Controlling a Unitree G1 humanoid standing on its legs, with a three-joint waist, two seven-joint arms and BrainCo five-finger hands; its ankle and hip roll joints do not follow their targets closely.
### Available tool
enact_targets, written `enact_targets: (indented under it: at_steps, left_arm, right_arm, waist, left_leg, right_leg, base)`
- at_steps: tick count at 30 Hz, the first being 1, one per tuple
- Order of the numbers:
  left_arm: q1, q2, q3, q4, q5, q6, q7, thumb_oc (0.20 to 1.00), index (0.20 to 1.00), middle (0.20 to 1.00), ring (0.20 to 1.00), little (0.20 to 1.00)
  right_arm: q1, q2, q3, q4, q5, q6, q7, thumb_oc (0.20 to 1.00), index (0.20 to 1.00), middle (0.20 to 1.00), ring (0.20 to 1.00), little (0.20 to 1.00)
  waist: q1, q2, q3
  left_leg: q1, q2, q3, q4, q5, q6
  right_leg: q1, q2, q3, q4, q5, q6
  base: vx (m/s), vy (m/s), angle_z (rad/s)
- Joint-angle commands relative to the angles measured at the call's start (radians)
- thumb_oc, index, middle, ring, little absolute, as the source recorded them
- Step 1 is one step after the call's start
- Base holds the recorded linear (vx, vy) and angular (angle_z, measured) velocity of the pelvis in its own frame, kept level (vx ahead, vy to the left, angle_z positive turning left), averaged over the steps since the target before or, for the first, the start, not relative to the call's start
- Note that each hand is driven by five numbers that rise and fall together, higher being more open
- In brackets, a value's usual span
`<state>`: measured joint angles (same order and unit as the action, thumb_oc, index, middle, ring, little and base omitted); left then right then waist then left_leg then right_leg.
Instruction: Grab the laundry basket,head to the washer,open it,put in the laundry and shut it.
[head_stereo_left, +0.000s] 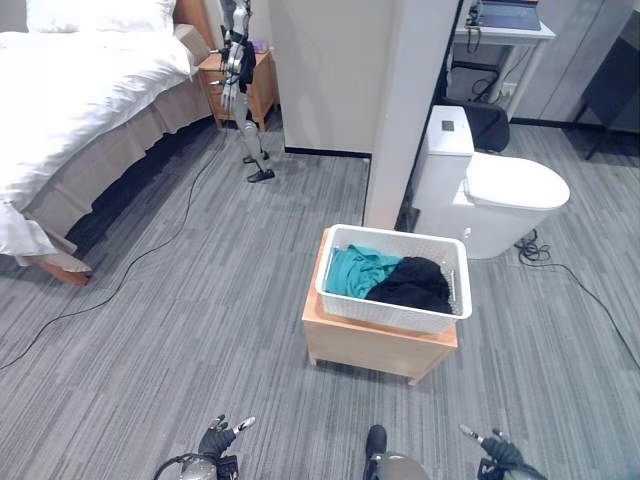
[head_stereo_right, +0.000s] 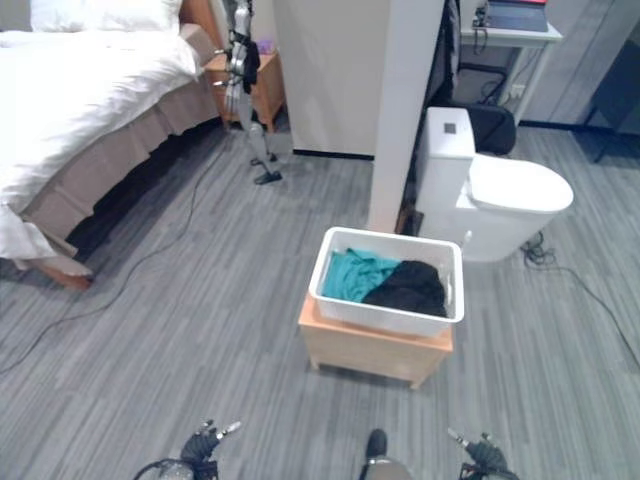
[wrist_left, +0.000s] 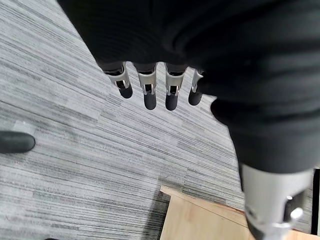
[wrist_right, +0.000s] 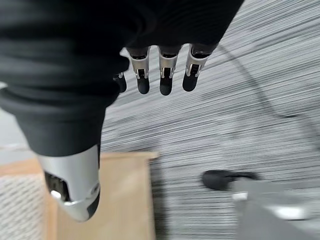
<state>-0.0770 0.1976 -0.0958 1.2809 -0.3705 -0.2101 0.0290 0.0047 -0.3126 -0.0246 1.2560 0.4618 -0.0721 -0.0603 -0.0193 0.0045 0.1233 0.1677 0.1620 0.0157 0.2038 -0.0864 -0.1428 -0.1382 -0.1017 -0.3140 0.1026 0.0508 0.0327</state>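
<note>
A white laundry basket (head_stereo_left: 385, 312) with a teal garment (head_stereo_left: 355, 270) and a black garment (head_stereo_left: 412, 283) inside rests on a low wooden stand (head_stereo_left: 370, 350), straight ahead of me. My left hand (head_stereo_left: 218, 438) and right hand (head_stereo_left: 497, 448) hang low at the near edge, well short of the basket, one to each side. In the wrist views the left fingers (wrist_left: 150, 92) and the right fingers (wrist_right: 165, 75) are straight and hold nothing. Beyond the basket to the right stands a white fixture (head_stereo_left: 490, 195) with a rounded shut lid.
A bed (head_stereo_left: 80, 90) fills the far left, with a nightstand (head_stereo_left: 258, 85) and another robot figure (head_stereo_left: 240, 70) beside it. A white wall pillar (head_stereo_left: 400, 110) rises just behind the basket. A black cable (head_stereo_left: 130, 265) crosses the grey floor on the left.
</note>
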Motion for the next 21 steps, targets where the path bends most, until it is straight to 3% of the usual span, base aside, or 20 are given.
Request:
enact_targets:
  at_steps: [1,2,4,7,9,11,14,17,19,21]
  left_arm:
    - [-0.013,0.066,0.006,-0.025,-0.050,-0.019,0.011,1.000,1.000,1.000,1.000,1.000]
    - [-0.015,0.067,0.012,-0.024,-0.060,-0.019,0.014,1.000,1.000,1.000,1.000,1.000]
    - [-0.018,0.067,0.022,-0.029,-0.080,-0.023,0.026,1.000,1.000,1.000,1.000,1.000]
    - [-0.020,0.063,0.022,-0.060,-0.106,-0.035,0.043,1.000,1.000,1.000,1.000,1.000]
    - [-0.029,0.066,0.017,-0.091,-0.124,-0.045,0.055,1.000,1.000,1.000,1.000,1.000]
    - [-0.039,0.076,-0.002,-0.148,-0.121,-0.042,0.080,1.000,1.000,1.000,1.000,1.000]
    - [-0.028,0.081,-0.014,-0.254,-0.128,-0.037,0.105,1.000,1.000,1.000,1.000,1.000]
    - [0.000,0.101,-0.013,-0.392,-0.122,-0.038,0.128,1.000,1.000,1.000,1.000,1.000]
    - [0.052,0.126,0.033,-0.559,-0.127,-0.029,0.152,1.000,1.000,1.000,1.000,1.000]
    - [0.071,0.131,0.054,-0.613,-0.130,-0.026,0.156,1.000,1.000,1.000,1.000,1.000]
  right_arm:
    - [-0.010,0.022,0.020,0.030,0.080,-0.029,0.018,1.000,1.000,1.000,1.000,1.000]
    - [-0.010,0.021,0.026,0.025,0.086,-0.032,0.017,1.000,1.000,1.000,1.000,1.000]
    - [-0.010,0.021,0.047,-0.001,0.074,-0.034,0.010,1.000,1.000,1.000,1.000,1.000]
    - [-0.003,0.005,0.056,-0.065,0.066,-0.046,-0.001,1.000,1.000,1.000,1.000,1.000]
    - [-0.003,-0.006,0.046,-0.094,0.068,-0.051,-0.014,1.000,1.000,1.000,1.000,1.000]
    - [-0.017,-0.023,0.008,-0.089,0.099,-0.055,-0.044,1.000,1.000,1.000,1.000,1.000]
    - [-0.035,-0.048,-0.092,-0.087,0.170,-0.067,-0.100,1.000,1.000,1.000,1.000,1.000]
    - [-0.030,-0.063,-0.188,-0.092,0.245,-0.083,-0.142,1.000,1.000,1.000,1.000,1.000]
    - [-0.025,-0.084,-0.276,-0.154,0.295,-0.096,-0.202,1.000,1.000,1.000,1.000,1.000]
    - [-0.018,-0.086,-0.287,-0.188,0.280,-0.091,-0.214,1.000,1.000,1.000,1.000,1.000]
  waist:
    - [0.022,-0.056,0.018]
    - [0.027,-0.063,0.027]
    - [0.034,-0.076,0.035]
    - [0.046,-0.075,0.035]
    - [0.049,-0.067,0.027]
    - [0.063,-0.052,0.027]
    - [0.067,-0.020,0.016]
    - [0.069,-0.015,-0.003]
    - [0.078,-0.007,-0.024]
    - [0.083,-0.003,-0.030]
  left_leg:
    - [-0.186,-0.005,-0.011,0.374,0.112,0.059]
    - [-0.231,-0.003,-0.022,0.465,0.130,0.066]
    - [-0.284,0.025,0.001,0.460,0.151,0.079]
    - [-0.307,0.017,0.026,0.254,0.089,0.078]
    - [-0.317,0.017,0.029,0.043,0.101,0.060]
    - [-0.347,-0.010,0.016,-0.077,0.154,0.051]
    - [-0.318,-0.029,-0.004,-0.127,0.150,0.053]
    - [-0.296,-0.053,-0.010,-0.129,0.131,0.060]
    - [-0.256,-0.063,0.044,-0.157,0.109,0.080]
    - [-0.239,-0.066,0.063,-0.174,0.106,0.086]
  right_leg:
    - [0.077,-0.027,0.090,-0.083,-0.004,0.037]
    - [0.096,-0.013,0.097,-0.092,-0.018,0.020]
    - [0.129,-0.001,0.099,-0.104,-0.045,0.002]
    - [0.165,-0.002,0.109,-0.121,-0.067,0.018]
    - [0.176,-0.007,0.104,-0.123,-0.082,0.031]
    - [0.209,0.002,0.106,-0.127,-0.099,0.033]
    - [0.228,0.011,0.127,-0.100,-0.128,0.038]
    - [0.237,-0.008,0.132,-0.098,-0.121,0.051]
    - [0.236,-0.042,0.127,-0.100,-0.103,0.083]
    - [0.234,-0.051,0.129,-0.102,-0.097,0.091]
  base:
    - [0.11,-0.345,0.11]
    - [0.17,-0.442,0.00]
    - [0.16,-0.188,-0.02]
    - [0.20,0.023,-0.05]
    - [0.19,0.121,0.10]
    - [0.20,0.132,-0.08]
    - [0.21,0.165,-0.24]
    - [0.19,0.130,-0.56]
    - [0.16,0.159,-0.25]
    - [0.10,0.107,-0.49]
